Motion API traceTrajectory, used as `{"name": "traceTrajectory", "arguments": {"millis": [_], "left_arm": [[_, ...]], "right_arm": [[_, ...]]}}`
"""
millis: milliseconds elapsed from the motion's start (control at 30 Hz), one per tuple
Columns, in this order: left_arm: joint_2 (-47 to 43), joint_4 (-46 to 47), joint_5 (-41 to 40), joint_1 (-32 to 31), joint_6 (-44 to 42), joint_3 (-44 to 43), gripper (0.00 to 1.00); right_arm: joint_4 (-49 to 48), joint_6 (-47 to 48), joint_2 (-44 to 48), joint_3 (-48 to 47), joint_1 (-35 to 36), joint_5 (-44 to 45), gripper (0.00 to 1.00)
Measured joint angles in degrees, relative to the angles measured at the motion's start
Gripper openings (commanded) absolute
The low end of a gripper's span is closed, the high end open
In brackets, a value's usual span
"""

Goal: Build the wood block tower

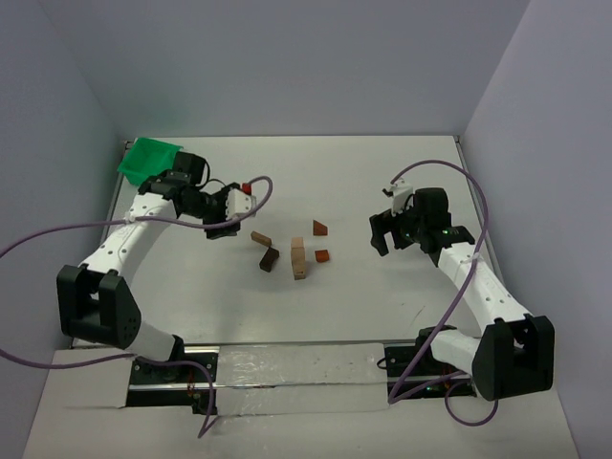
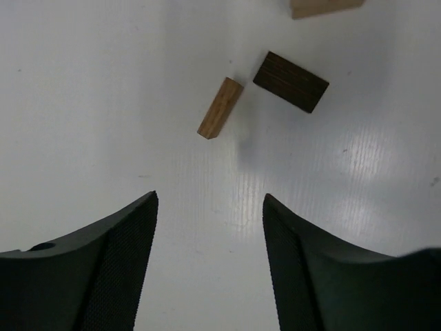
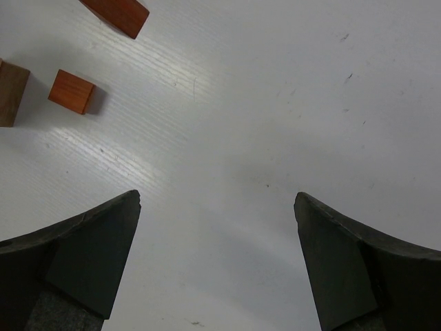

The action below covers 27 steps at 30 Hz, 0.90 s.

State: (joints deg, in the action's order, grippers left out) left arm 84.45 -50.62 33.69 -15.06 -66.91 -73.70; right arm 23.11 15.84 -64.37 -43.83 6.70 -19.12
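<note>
Lying clustered mid-table, small tan, reddish and dark-brown wooden blocks (image 1: 298,258) are seen; whether any are stacked cannot be told. One pale tan block (image 2: 324,7) is cut off at one o'clock of the left wrist view. The left gripper (image 2: 210,200) and right gripper (image 3: 218,196) are held spread, empty.

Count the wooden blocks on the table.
6: slim tan wooden cuboid, dark brown cuboid left; brownish cube touching pale tan cuboid centre; reddish wedge, orange-red cube right. Others may be hidden.

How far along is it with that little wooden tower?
Barely begun. Done: perhaps a start, as the tan pieces in the middle seem stacked, though I cannot be sure. In hand: nothing; the left gripper and right gripper are open and empty. Left: the thin tan block, dark block, red cube and wedge lie loose on the table.
</note>
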Motion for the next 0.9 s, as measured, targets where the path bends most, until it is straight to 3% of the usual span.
{"name": "traceTrajectory", "arguments": {"millis": [167,467,900], "left_arm": [[4.11,1.8,0.69,0.07,-12.96,5.15,0.59],[14.24,4.52,4.05,0.16,-26.49,4.05,0.58],[20.46,4.84,4.48,-2.7,-30.26,1.4,0.56]], "right_arm": [[0.02,0.0,-0.61,-0.09,0.0,0.05,1.0],[0.14,0.04,-1.71,-0.28,0.0,0.58,1.0],[0.38,0.07,-3.42,-1.25,0.0,0.73,1.0]]}}
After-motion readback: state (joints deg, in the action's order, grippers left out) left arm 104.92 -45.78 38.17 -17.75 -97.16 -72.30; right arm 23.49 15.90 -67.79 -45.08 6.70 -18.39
